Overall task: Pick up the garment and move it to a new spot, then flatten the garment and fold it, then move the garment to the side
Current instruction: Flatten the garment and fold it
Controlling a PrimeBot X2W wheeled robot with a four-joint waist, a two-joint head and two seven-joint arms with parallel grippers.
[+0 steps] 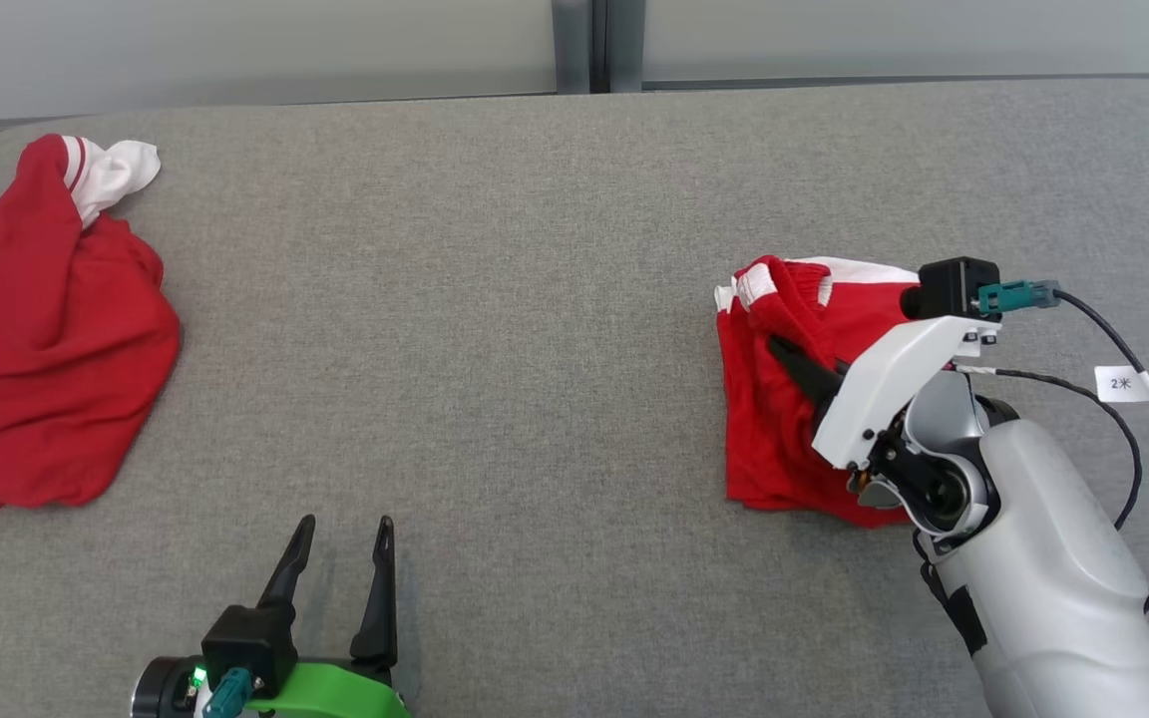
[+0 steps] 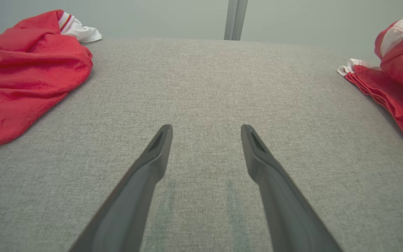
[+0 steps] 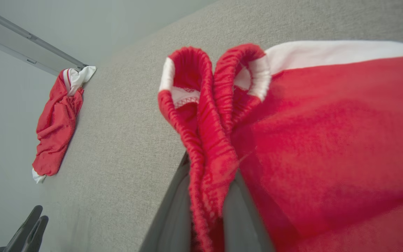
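Plainly, the garment [image 1: 769, 439] was red cloth with white trim and a ruched elastic band, folded in a flat packet on the right side of the desk [image 1: 495, 299]. The right claw [image 1: 782, 349] pinched a fold of that band, its fingers pressed nearly together on it. Its fingertips were buried in red fabric, and the arm covered the packet's near corner. The left claw [image 1: 346, 526] stood spread above the desk's near edge. Another red garment [image 1: 46, 339], at the desk's left side, was cut off by the frame.
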